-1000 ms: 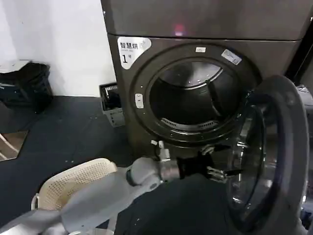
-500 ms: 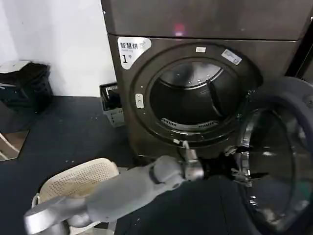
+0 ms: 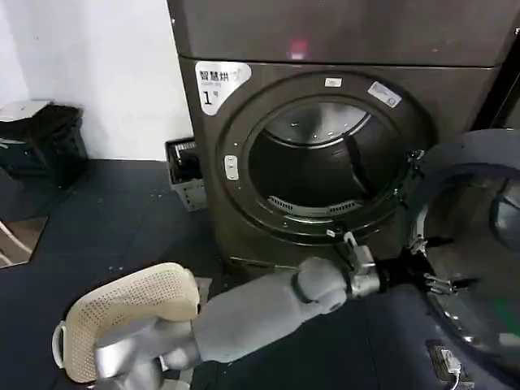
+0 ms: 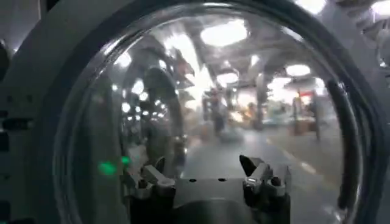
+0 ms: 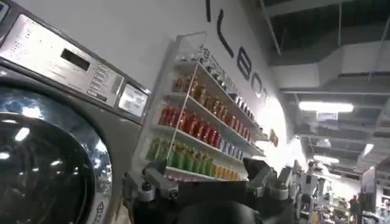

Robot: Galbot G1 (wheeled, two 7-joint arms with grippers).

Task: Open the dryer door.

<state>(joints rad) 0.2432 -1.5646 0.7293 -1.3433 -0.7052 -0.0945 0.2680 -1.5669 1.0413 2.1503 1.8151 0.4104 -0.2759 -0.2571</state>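
The left gripper (image 3: 435,275) reaches across the front of the dryer (image 3: 341,154) to the inner face of the dryer door (image 3: 475,244), its fingers spread apart with nothing between them; the left wrist view shows both fingertips (image 4: 253,167) standing wide just before the domed glass (image 4: 231,103). The door is swung fully out on its right-hand hinge, grey inner ring and bowl of glass facing the head camera, well clear of the round drum opening (image 3: 317,162), which stands bare with its ribbed metal wall in sight. The left arm (image 3: 260,309) lies low across the foreground, from beside a cream perforated basket (image 3: 130,313) on the dark floor (image 3: 106,227) up toward the door. On the dryer's front sits a white sticker (image 3: 219,81) marked 1. A small grey crate (image 3: 185,171) stands against the machine's left side, and a black bin (image 3: 41,142) against the white wall. The right gripper (image 5: 207,185), fingers parted and empty, hangs beside a neighbouring machine (image 5: 55,122) with stocked shelves (image 5: 201,128) behind it.
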